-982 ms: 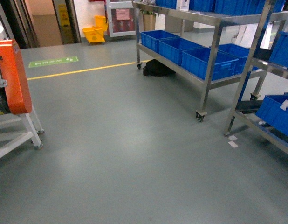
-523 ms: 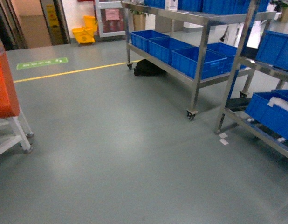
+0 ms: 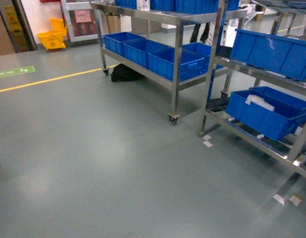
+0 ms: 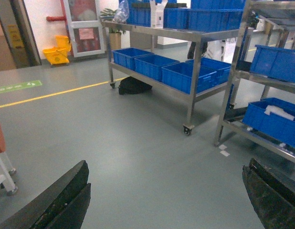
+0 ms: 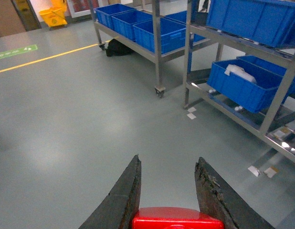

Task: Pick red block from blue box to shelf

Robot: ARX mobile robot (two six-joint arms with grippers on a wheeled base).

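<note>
Shiny steel shelf (image 3: 178, 29), glossy red block (image 5: 177, 218)

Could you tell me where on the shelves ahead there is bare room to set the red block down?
Little is free. The near shelf has a bare strip of lower rail in front of its crate; that crate holds something white. The far shelf's lower tier is packed with crates. The block sits between the right tool's fingers.

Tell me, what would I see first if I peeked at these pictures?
First, the bright red block, pinched between the right gripper's dark jaws at the bottom of the right wrist view. Next, the shiny steel shelf on the right, loaded with bright blue crates. Far back left stands a yellow mop bucket.
</note>
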